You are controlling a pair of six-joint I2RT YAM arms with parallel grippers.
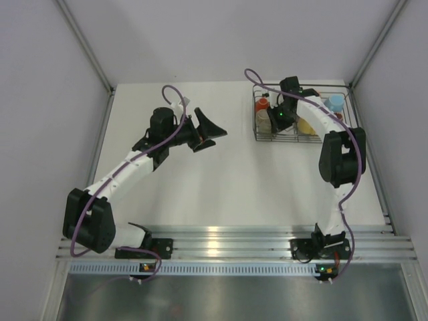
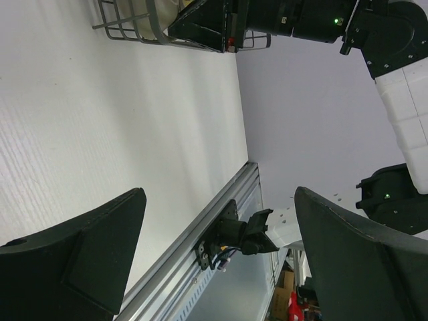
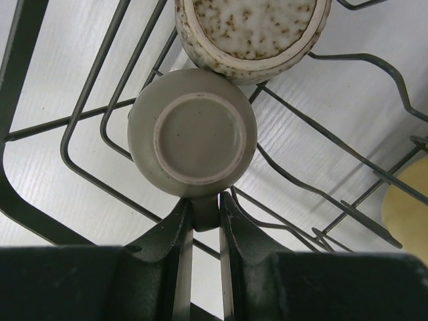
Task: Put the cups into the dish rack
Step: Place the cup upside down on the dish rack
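Observation:
The black wire dish rack (image 1: 257, 131) stands at the back right of the table; it also shows in the right wrist view (image 3: 87, 120) and in the left wrist view (image 2: 124, 27). My right gripper (image 3: 206, 212) is shut on the handle of a grey-olive cup (image 3: 190, 134), held upside down inside the rack. A speckled cup (image 3: 251, 30) sits upside down just beyond it. A yellow cup (image 1: 305, 126), a light blue cup (image 1: 334, 102) and an orange cup (image 1: 263, 105) sit in the rack. My left gripper (image 1: 208, 132) is open and empty over the table's middle, left of the rack.
Grey walls close in the table on the left, back and right. An aluminium rail (image 1: 227, 241) runs along the near edge with both arm bases on it. The right arm's elbow (image 1: 341, 157) hangs beside the rack's near right corner.

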